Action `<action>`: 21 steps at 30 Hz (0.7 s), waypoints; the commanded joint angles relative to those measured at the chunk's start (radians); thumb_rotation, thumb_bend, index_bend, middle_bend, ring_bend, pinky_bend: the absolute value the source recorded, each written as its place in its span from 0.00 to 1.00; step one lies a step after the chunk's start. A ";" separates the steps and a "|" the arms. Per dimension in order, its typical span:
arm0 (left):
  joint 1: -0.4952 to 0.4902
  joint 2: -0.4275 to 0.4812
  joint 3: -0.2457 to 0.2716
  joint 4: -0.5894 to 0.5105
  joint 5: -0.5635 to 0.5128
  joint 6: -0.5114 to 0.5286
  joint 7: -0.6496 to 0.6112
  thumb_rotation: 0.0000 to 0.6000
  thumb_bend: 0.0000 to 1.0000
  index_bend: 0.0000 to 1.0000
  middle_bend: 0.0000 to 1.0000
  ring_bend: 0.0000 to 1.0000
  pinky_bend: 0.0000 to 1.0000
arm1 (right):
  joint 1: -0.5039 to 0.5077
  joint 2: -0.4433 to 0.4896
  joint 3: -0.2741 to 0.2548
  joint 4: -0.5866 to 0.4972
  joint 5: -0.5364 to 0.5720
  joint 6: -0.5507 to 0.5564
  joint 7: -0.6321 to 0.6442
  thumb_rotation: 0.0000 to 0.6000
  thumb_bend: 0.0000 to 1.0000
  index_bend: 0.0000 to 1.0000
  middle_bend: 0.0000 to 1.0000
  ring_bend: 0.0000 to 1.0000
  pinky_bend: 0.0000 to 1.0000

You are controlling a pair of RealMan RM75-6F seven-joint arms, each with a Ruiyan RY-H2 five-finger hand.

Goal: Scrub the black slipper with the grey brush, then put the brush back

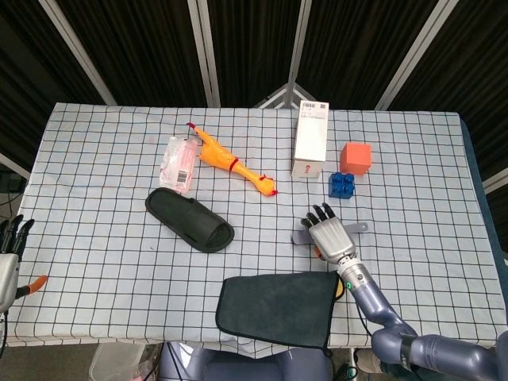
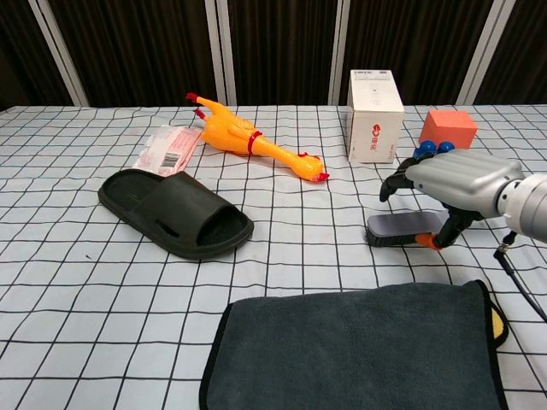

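The right hand [image 2: 449, 175] is hovering over the grey bristle brush with a flat handle [image 2: 402, 228], fingers arched forward above it and the orange-tipped thumb reaching down beside the brush's near edge. From the chest view the brush is lying on the desk under the palm, bristle side down; whether the thumb is actually touching it, I cannot tell. In the head view the same hand [image 1: 327, 235] is covering most of the brush [image 1: 300, 236], with only the bristle end at the left and the thin handle tip at the right peeking out.

The black rubber slipper [image 2: 175, 212] is sitting well apart to the left on the checked white tablecloth of the desk [image 2: 77, 290], toe opening pointing toward the front right. Behind it, a pink plastic-wrapped packet [image 2: 166, 147] is lying flat, and a yellow rubber chicken toy [image 2: 249, 141] is stretching diagonally toward the centre.

Behind the right hand, a tall white cardboard box [image 2: 374, 103] is standing upright, with an orange cube [image 2: 449, 129] and blue toy building bricks [image 1: 342, 184] near it. A dark grey folded towel [image 2: 355, 350] is lying at the front edge.

The left hand [image 1: 11, 252] is hanging off the desk's left corner, fingers straight and slightly apart, holding nothing.
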 commanded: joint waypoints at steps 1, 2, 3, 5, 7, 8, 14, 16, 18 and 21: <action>0.000 0.000 0.002 -0.001 0.003 0.002 0.002 1.00 0.08 0.00 0.00 0.00 0.00 | 0.006 0.001 -0.004 -0.001 0.010 -0.001 -0.005 1.00 0.39 0.26 0.22 0.09 0.09; 0.000 0.000 0.002 -0.002 0.005 0.003 0.003 1.00 0.08 0.00 0.00 0.00 0.00 | 0.009 -0.001 -0.005 0.001 0.014 -0.003 -0.006 1.00 0.39 0.26 0.23 0.09 0.09; 0.000 -0.001 0.003 -0.002 0.005 0.003 0.003 1.00 0.08 0.00 0.00 0.00 0.00 | 0.011 -0.003 -0.007 0.003 0.018 -0.004 -0.007 1.00 0.39 0.27 0.23 0.10 0.09; -0.001 0.000 0.003 -0.003 0.004 0.001 0.003 1.00 0.08 0.00 0.00 0.00 0.00 | 0.014 -0.006 -0.010 0.007 0.021 -0.006 -0.007 1.00 0.39 0.27 0.23 0.10 0.10; -0.002 -0.001 0.003 -0.002 0.001 0.000 0.004 1.00 0.08 0.00 0.00 0.00 0.00 | 0.016 -0.010 -0.014 0.012 0.025 -0.006 -0.006 1.00 0.39 0.27 0.24 0.10 0.10; -0.002 -0.001 0.003 -0.001 -0.001 -0.002 0.004 1.00 0.08 0.00 0.00 0.00 0.00 | 0.018 -0.013 -0.016 0.015 0.026 -0.006 -0.004 1.00 0.39 0.28 0.24 0.10 0.10; -0.004 0.000 0.004 -0.001 -0.003 -0.005 0.002 1.00 0.08 0.00 0.00 0.00 0.00 | 0.025 -0.023 -0.026 0.031 0.026 -0.003 0.003 1.00 0.39 0.32 0.26 0.12 0.11; -0.005 0.000 0.005 -0.001 -0.003 -0.005 0.002 1.00 0.08 0.00 0.00 0.00 0.00 | 0.027 -0.027 -0.029 0.035 0.027 -0.003 0.006 1.00 0.39 0.34 0.28 0.12 0.12; -0.005 0.000 0.005 0.000 -0.002 -0.005 0.002 1.00 0.08 0.00 0.00 0.00 0.00 | 0.028 -0.029 -0.030 0.037 0.026 0.000 0.009 1.00 0.39 0.37 0.29 0.13 0.12; -0.006 0.000 0.006 0.000 -0.003 -0.007 0.000 1.00 0.08 0.00 0.00 0.00 0.00 | 0.029 -0.033 -0.034 0.042 0.022 0.007 0.013 1.00 0.39 0.39 0.32 0.15 0.14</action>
